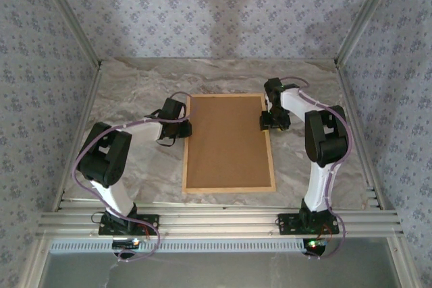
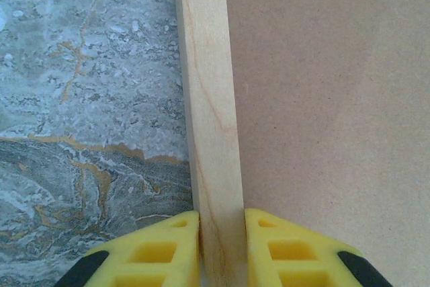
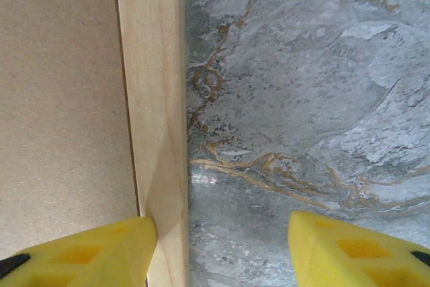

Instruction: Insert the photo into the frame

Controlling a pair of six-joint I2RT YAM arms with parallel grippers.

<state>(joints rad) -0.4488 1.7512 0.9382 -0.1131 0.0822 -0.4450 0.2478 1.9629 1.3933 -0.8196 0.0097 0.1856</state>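
Pinching frame (image 2: 209, 119), L gripper (image 2: 222, 236), backing (image 2: 329, 112) inside

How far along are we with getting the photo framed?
Done, seemingly: the backing board sits inside the frame; whether the photo lies beneath is hidden. In hand: left gripper pinches the frame's left rail; right gripper straddles the right rail, open. Left: release, confirm.

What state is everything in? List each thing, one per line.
frame: lying flat on the table, back side up.
backing board: flat, filling the frame.
left jaws: shut on the frame's left rail.
right jaws: open, one on either side of the frame's right rail.
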